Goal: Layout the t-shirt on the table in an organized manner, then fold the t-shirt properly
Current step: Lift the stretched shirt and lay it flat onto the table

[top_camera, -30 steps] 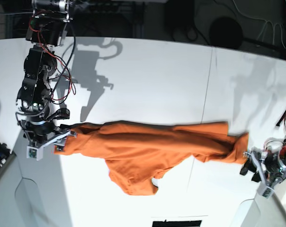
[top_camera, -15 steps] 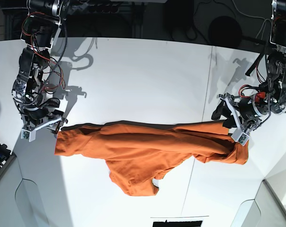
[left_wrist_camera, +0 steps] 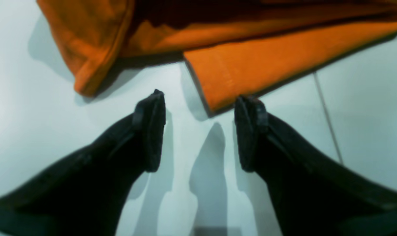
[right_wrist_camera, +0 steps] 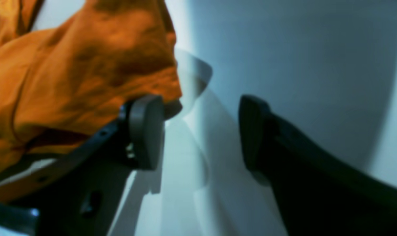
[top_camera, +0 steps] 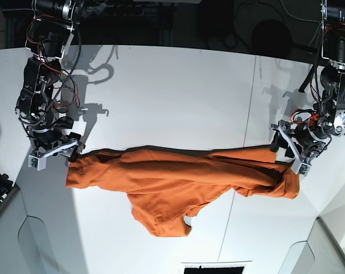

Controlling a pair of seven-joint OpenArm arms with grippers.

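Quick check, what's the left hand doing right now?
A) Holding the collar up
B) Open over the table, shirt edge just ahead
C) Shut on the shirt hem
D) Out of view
B: the left hand stands open over bare table, with the shirt edge just ahead, ungripped.

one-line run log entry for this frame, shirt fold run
stage: layout | t-shirt: bunched in a long band on table, not flat | left hand: open, at shirt's end, empty | right hand: open, beside other end, empty
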